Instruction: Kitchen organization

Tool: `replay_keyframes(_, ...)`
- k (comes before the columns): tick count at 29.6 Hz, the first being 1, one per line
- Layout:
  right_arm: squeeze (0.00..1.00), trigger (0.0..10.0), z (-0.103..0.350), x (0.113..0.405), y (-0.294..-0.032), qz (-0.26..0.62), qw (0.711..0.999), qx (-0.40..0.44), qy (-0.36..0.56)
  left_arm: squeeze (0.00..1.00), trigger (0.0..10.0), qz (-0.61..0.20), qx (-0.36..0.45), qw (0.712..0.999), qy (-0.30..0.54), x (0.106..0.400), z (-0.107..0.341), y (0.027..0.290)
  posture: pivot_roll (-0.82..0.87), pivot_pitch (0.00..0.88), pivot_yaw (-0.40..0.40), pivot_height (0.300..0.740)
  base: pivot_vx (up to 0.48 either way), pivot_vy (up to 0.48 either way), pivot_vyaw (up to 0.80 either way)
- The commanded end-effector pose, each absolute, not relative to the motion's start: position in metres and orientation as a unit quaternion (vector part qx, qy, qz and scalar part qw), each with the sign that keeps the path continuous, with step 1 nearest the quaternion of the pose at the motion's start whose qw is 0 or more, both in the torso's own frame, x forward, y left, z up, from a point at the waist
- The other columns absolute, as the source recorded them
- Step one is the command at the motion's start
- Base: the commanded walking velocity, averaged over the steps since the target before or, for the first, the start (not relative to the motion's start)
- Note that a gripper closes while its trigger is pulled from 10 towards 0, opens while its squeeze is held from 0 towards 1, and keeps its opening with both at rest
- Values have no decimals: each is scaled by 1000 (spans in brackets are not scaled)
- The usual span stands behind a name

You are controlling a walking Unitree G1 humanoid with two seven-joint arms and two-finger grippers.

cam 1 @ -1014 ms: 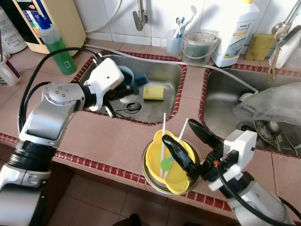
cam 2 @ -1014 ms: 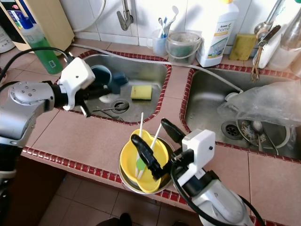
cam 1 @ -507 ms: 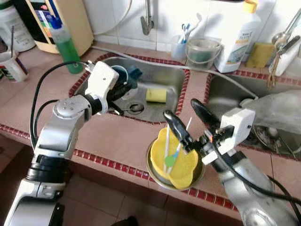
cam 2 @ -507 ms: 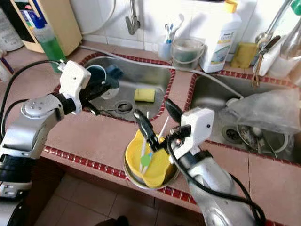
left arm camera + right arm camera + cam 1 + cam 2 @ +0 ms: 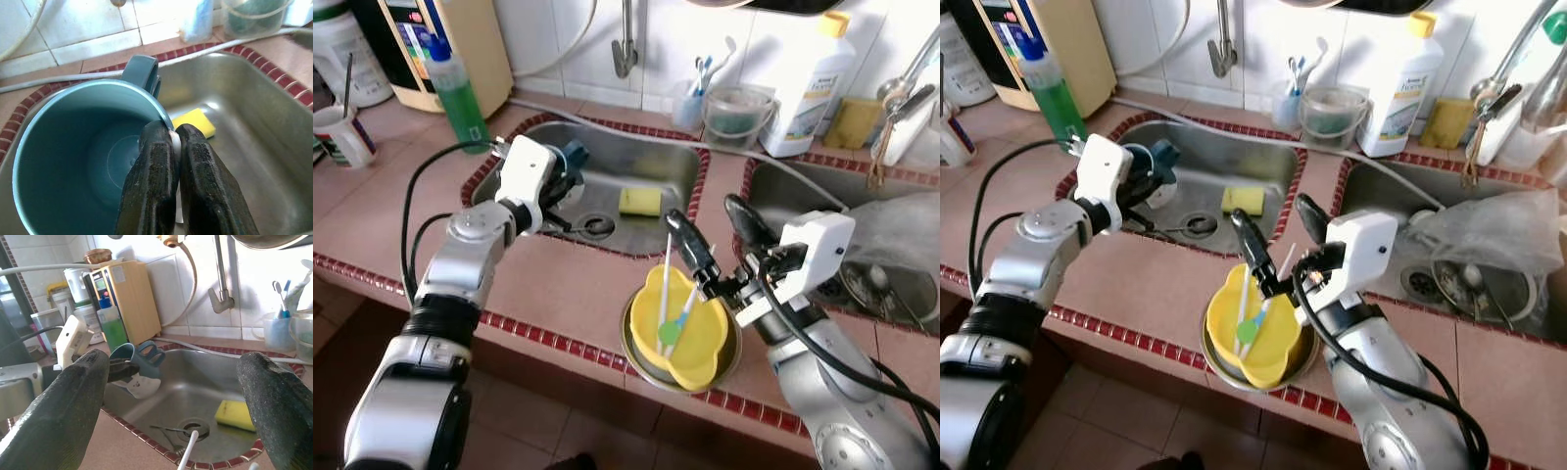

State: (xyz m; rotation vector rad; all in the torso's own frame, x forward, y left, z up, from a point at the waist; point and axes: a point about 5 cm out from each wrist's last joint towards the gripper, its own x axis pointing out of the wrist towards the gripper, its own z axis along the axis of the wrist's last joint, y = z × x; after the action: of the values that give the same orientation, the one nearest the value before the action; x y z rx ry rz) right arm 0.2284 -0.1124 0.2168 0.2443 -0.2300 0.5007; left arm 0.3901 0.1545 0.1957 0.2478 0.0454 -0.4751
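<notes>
While the left claw (image 5: 168, 147) pinches the rim of a teal mug (image 5: 83, 147) between its two black fingers, pressed together on the thin wall, the mug hangs over the left sink (image 5: 646, 162) near that basin's left edge. The mug is deep teal inside and partly white outside, round, with a looped teal handle (image 5: 142, 71). It lies tipped on its side, so its long axis runs roughly level; its open mouth faces back toward the left arm and its handle points toward the tiled back wall. Below it in the basin lie a yellow sponge (image 5: 639, 201) and the drain (image 5: 598, 224). The right claw (image 5: 710, 230) is spread wide, its fingers well apart, hovering just above a yellow bowl (image 5: 690, 333) that sits inside a metal bowl (image 5: 729, 354) on the tiled bench (image 5: 558, 284) in front of the sinks. Two white sticks (image 5: 664, 284) stand in the yellow bowl, leaning up toward that claw. A green soap bottle (image 5: 455, 83) stands on the bench left of the sink.
</notes>
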Motion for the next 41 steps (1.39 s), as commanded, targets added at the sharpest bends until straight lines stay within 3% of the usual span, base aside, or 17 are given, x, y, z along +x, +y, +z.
replay_keyframes(1, 0, 10000, 221, 224, -113, 244, 955, 120, -116, 0, 10000, -230, 133, 964, 9, 395, 202, 152, -211, 125, 74, 740, 0, 0, 0)
replay_keyframes(22, 0, 10000, 217, 186, -129, 201, 974, 85, -59, 0, 10000, -293, 176, 939, 29, 406, 195, 120, -353, 260, 124, 740, 0, 0, 0)
replay_keyframes(41, 0, 10000, 225, 172, -129, 205, 971, 98, -70, 0, 10000, -293, 190, 936, 27, 410, 204, 118, -365, 283, 137, 740, 0, 0, 0)
